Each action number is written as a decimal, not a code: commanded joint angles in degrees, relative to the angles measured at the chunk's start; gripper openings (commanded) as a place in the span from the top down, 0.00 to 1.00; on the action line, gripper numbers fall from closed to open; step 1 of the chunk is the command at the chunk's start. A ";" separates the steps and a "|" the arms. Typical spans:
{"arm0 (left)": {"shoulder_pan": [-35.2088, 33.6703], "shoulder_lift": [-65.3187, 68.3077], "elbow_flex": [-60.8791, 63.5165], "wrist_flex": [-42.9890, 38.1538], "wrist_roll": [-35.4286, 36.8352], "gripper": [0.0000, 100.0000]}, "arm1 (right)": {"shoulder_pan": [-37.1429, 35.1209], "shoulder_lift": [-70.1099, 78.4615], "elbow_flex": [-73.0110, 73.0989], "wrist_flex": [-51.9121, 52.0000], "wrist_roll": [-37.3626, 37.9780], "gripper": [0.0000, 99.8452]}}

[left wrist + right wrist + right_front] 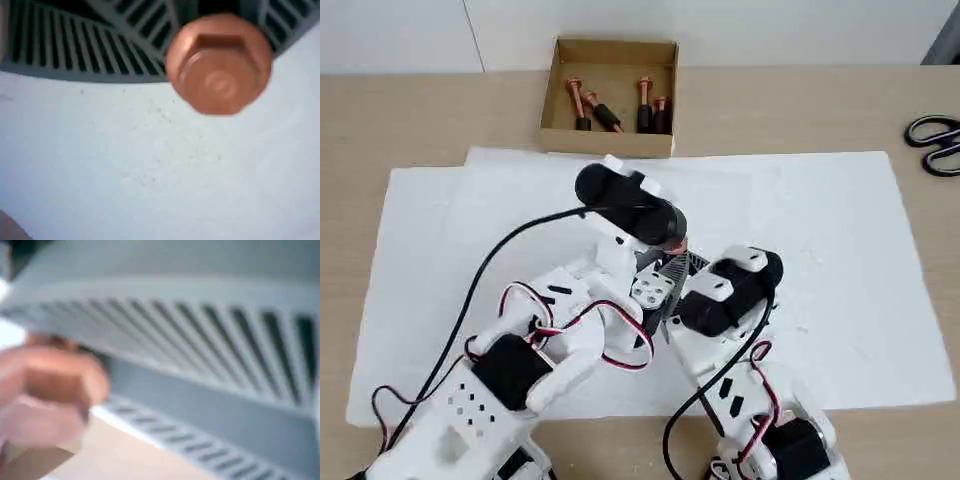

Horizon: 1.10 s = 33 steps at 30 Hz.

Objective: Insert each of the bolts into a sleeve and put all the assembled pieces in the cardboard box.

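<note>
Crowding a copper bolt (218, 65) at the white sheet's (840, 260) middle, left gripper (670, 262) and right gripper (663, 298) nose to nose; jaws' grip impossible to tell. Leaving wide sheet before the cardboard box (605, 142) at the worktop's (420, 110) far edge.

Left arm (535, 345): rises from the near-left table edge and reaches forward to mid-table.
Left wrist (625, 208): highest part of the arm, folded over and pitched down.
Left gripper (660, 285): tucked below its wrist, aimed at the table.
Right arm (760, 400): comes from the near-right edge with a shorter reach, leaning inward.
Right wrist (730, 290): low, turned toward the left arm.
Right gripper (682, 270): just beside the left gripper, between the two arms.
</note>
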 commanded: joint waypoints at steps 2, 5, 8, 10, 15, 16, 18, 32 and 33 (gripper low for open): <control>-1.05 -1.23 -3.65 3.08 -0.09 0.88 | 0.31 -0.40 -0.18 -1.10 -0.44 1.00; -1.49 -1.23 -3.65 5.01 0.00 0.84 | 0.31 -0.40 -0.18 -1.10 -0.44 1.00; -1.49 -1.23 -3.91 5.19 0.00 0.84 | 0.31 -0.40 -0.18 -1.10 -0.44 1.00; -1.49 -1.32 -4.09 5.01 -0.09 0.84 | 0.31 -0.40 -0.18 -1.10 -0.44 1.00; -4.66 -4.48 -4.18 5.10 -0.26 0.84 | 1.45 -0.40 -0.18 -1.10 -0.44 1.00; -5.71 -5.45 -4.18 5.19 -0.26 0.84 | 1.63 -0.40 -0.18 -1.10 -0.44 1.00; -7.91 -6.86 -4.09 5.36 -0.35 0.84 | 1.63 -0.40 -0.18 -1.10 -0.44 1.00; -37.45 -9.41 -3.65 11.08 -6.07 0.84 | 3.47 -0.13 2.81 -1.10 -0.26 1.00; -39.74 -9.41 -3.47 12.48 -6.95 0.84 | 4.88 -0.13 2.81 -1.01 -0.18 1.00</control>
